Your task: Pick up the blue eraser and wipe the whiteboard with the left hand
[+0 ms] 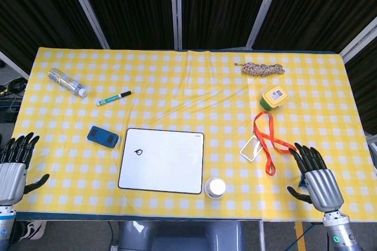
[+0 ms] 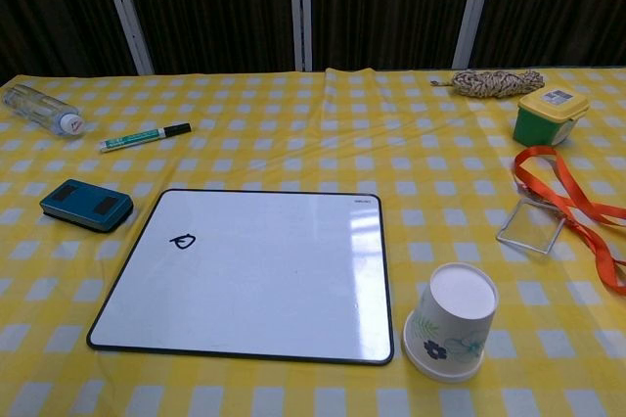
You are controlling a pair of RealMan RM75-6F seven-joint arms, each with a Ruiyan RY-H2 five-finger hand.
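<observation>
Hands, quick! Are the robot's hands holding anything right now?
Left hand: open, holding nothing.
Right hand: open, holding nothing.

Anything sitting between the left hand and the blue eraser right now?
No. In the head view, only bare checked tablecloth lies between the left hand and the blue eraser; the whiteboard is beyond it.

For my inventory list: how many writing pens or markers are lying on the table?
1. The green marker lies on the far left part of the table, between the plastic bottle and the whiteboard, beyond the blue eraser. No other marker shows.
</observation>
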